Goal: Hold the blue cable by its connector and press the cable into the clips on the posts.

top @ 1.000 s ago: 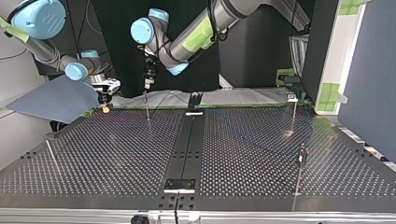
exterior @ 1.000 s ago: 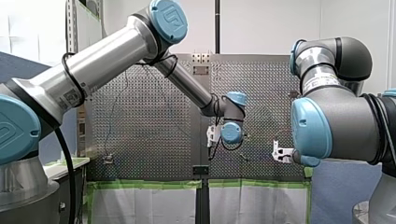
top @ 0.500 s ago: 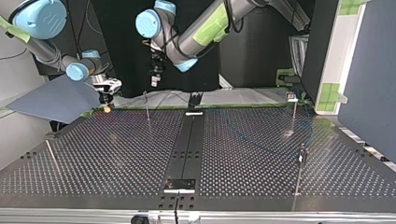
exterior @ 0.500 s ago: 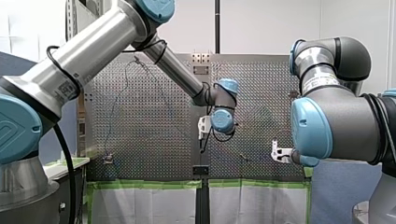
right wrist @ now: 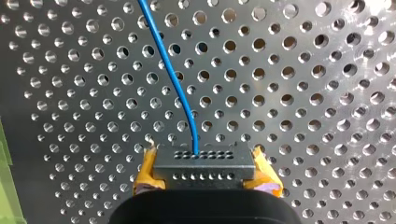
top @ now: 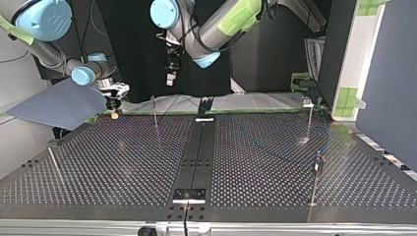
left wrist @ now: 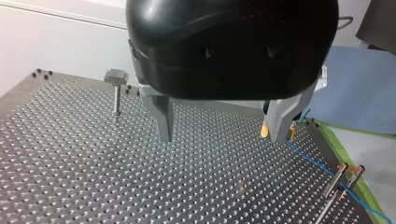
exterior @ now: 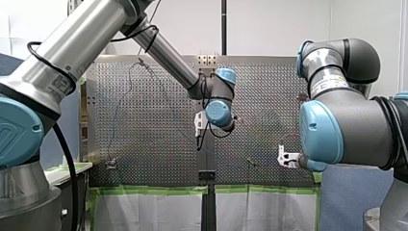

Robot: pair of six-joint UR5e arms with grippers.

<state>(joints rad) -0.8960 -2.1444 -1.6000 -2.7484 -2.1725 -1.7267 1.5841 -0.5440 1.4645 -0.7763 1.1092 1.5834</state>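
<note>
Blue cable [right wrist: 173,79] runs straight ahead from the connector [right wrist: 203,161]. R gripper [right wrist: 206,173] pinches that connector by its ends btwn yellow pads [right wrist: 147,170]. L gripper [left wrist: 222,130] hangs wide open, empty, w/ the cable passing the clip posts [left wrist: 343,179] beside one finger. I'd keep the cable taut, line it over the clip, then press straight in.

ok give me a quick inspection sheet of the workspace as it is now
surface: perforated upright board, black strip down its middle
job's things: blue cable leaves connector; thin posts sticking out from the board
clutter: nothing seen
tools: right tool shut on connector; left tool open, empty, in front of the board
cables: black cable loops at the front view's left
surroundings: green tape at board edge; blue sheet beside right tool
</note>
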